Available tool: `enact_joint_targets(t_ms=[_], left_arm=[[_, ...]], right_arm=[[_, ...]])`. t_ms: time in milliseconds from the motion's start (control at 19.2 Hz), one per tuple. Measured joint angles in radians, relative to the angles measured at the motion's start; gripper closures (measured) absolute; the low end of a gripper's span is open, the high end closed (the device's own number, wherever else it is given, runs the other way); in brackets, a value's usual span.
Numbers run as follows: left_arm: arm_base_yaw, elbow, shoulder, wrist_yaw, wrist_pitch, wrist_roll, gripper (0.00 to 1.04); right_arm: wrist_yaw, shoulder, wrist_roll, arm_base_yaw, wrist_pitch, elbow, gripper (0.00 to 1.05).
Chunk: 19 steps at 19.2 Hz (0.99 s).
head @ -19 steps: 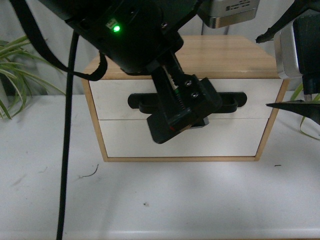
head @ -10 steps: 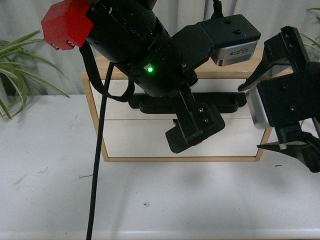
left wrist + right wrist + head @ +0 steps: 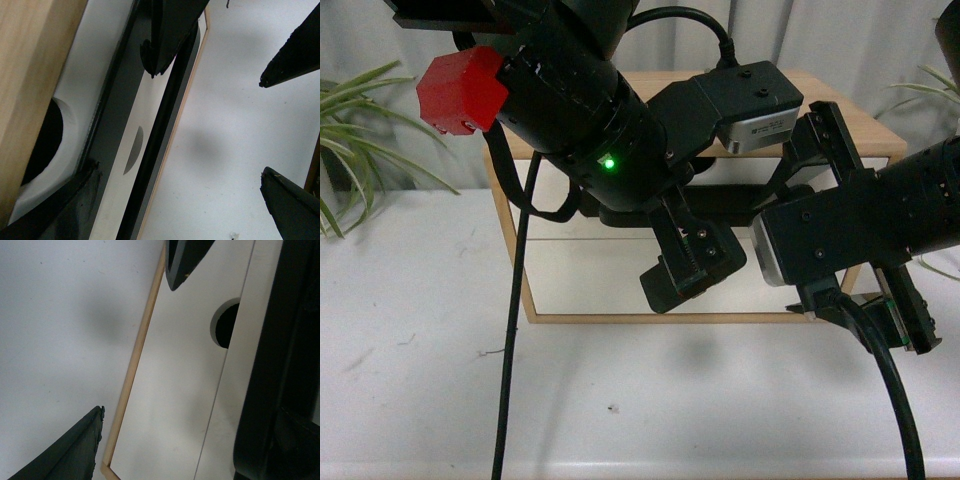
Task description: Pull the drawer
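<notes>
Left black pincer [image 3: 120,117] spread, hovering before the white drawer [image 3: 97,70] with long black bar handle [image 3: 112,135], right black pincer [image 3: 137,347] spread alongside

Drawer [image 3: 552,230] sat in the upper slot of a small wood cabinet [image 3: 513,270]. White upright front, long black bar handle [image 3: 117,110] running across it, semicircular notch [image 3: 46,141] in top edge. Looked shut, largely hidden.

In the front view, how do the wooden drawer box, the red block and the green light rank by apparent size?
1. Wooden drawer box, widest, though partly covered.
2. Red block, nearer the camera, so likely flattered.
3. Green light, a tiny dot.
</notes>
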Motion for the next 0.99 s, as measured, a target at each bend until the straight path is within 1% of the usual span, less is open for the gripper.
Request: enact_joint_targets(t_ms=[469,678,886,991], left_arm=[[-0.015,-0.021,0.039,0.007,0.033,-0.006,0.07],[-0.025,-0.04,0.04,0.01,0.064,-0.008,0.07],[-0.043,-0.078,0.032,0.016,0.085,-0.008,0.07],[-0.058,-0.119,0.007,0.021,0.106,-0.011,0.07]], right_arm=[[0.0,0.055,0.008,0.002,0.064,-0.006,0.06],[-0.001,0.051,0.046,0.006,0.084,-0.03,0.06],[0.0,0.008,0.081,0.008,0.074,-0.081,0.06],[0.001,-0.023,0.088,0.013,0.101,-0.13,0.06]])
